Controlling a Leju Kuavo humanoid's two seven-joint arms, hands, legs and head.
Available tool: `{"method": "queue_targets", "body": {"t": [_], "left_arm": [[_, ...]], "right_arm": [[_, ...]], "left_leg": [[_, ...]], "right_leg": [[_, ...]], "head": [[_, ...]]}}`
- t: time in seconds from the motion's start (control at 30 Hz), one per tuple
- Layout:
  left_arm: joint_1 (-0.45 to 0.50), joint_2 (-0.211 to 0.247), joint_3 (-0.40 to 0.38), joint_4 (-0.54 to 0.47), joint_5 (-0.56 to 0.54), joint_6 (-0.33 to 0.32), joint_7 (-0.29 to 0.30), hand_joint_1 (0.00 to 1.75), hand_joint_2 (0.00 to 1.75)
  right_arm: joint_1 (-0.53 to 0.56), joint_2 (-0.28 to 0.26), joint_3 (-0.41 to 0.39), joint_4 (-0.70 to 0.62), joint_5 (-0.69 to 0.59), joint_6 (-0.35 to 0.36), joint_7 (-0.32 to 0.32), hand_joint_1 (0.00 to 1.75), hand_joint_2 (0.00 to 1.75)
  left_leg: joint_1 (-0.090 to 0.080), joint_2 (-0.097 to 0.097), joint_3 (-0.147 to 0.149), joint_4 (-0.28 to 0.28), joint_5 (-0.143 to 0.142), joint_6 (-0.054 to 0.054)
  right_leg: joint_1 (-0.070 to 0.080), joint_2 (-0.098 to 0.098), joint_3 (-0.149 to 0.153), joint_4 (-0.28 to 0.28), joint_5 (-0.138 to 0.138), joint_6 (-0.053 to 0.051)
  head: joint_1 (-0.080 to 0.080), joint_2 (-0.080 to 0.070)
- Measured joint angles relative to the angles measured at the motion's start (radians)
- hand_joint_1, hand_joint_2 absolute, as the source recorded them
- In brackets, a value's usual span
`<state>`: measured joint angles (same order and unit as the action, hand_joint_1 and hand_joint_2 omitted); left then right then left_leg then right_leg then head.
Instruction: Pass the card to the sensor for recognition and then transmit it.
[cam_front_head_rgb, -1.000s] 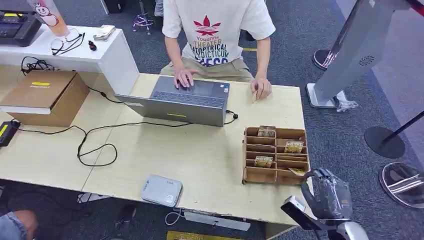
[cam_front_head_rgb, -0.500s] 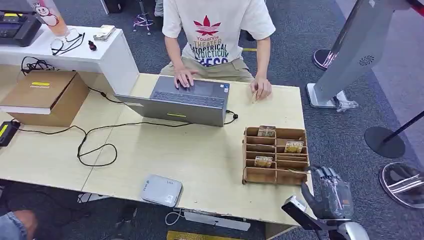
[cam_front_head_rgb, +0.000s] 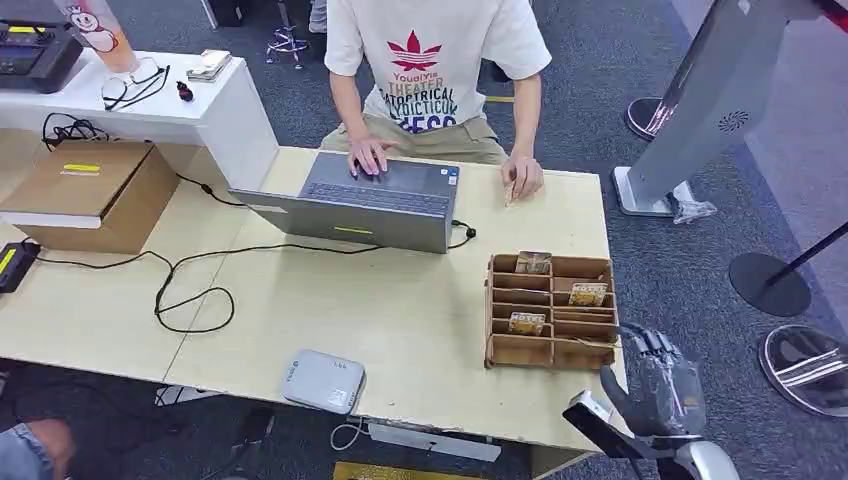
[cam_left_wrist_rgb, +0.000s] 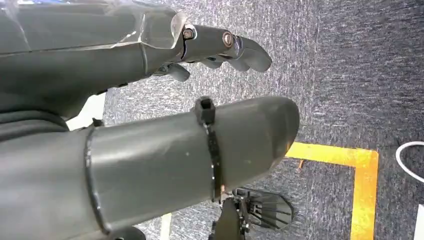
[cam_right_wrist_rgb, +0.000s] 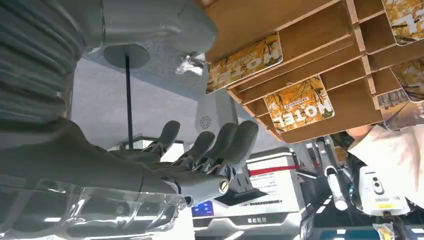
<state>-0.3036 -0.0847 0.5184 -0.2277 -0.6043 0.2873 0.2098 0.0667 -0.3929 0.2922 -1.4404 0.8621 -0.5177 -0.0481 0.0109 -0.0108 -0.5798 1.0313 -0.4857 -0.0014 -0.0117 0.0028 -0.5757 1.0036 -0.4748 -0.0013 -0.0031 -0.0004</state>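
Note:
A wooden card rack (cam_front_head_rgb: 498, 310) stands near the table's front right corner with several yellow-patterned cards in its slots, one in the middle (cam_front_head_rgb: 527, 322) and one farther right (cam_front_head_rgb: 588, 293). My right hand (cam_front_head_rgb: 660, 385) hovers just off the rack's near right corner, fingers apart, holding nothing. In the right wrist view that hand (cam_right_wrist_rgb: 200, 155) is close to the rack (cam_right_wrist_rgb: 320, 30), beside a "MOTEL" card (cam_right_wrist_rgb: 299, 104) and another card (cam_right_wrist_rgb: 244, 62). The grey-white sensor box (cam_front_head_rgb: 323, 380) lies at the front edge. My left hand (cam_left_wrist_rgb: 165, 100) hangs over carpet, empty.
A person sits across the table with one hand on a grey laptop (cam_front_head_rgb: 350, 205) and the other holding a small card (cam_front_head_rgb: 510, 190). A black cable (cam_front_head_rgb: 190, 290) loops over the table. A cardboard box (cam_front_head_rgb: 90, 195) is at the left; stanchion bases (cam_front_head_rgb: 770, 285) stand on the right.
My right hand has stayed where it was, just off the rack's near corner. The person and the other cards have not moved, but the card in the rack's near right slot has.

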Motion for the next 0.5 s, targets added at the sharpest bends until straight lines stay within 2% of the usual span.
{"method": "queue_targets", "body": {"t": [0.23, 0.43, 0.5], "left_arm": [[0.000, -0.003, -0.001, 0.000, 0.005, 0.003, 0.000, 0.00, 0.00], [0.000, -0.007, -0.002, 0.000, 0.006, 0.003, 0.000, 0.00, 0.00], [-0.001, -0.010, -0.002, 0.000, 0.005, 0.006, 0.004, 0.00, 0.00]], "right_arm": [[-0.027, 0.000, 0.004, 0.015, 0.000, 0.002, -0.018, 0.77, 1.75], [-0.047, 0.000, 0.009, 0.029, 0.000, 0.006, -0.029, 0.72, 1.75], [-0.051, 0.000, 0.010, 0.034, -0.001, 0.006, -0.033, 0.77, 1.75]], "left_leg": [[0.000, 0.000, 0.000, 0.000, 0.000, 0.000], [0.000, 0.000, 0.000, 0.000, 0.000, 0.000], [0.000, 0.000, 0.000, 0.000, 0.000, 0.000]], "right_leg": [[0.000, 0.000, 0.000, 0.000, 0.000, 0.000], [0.000, 0.000, 0.000, 0.000, 0.000, 0.000], [0.000, 0.000, 0.000, 0.000, 0.000, 0.000]], "head": [[0.000, 0.000], [0.000, 0.000], [0.000, 0.000]]}}
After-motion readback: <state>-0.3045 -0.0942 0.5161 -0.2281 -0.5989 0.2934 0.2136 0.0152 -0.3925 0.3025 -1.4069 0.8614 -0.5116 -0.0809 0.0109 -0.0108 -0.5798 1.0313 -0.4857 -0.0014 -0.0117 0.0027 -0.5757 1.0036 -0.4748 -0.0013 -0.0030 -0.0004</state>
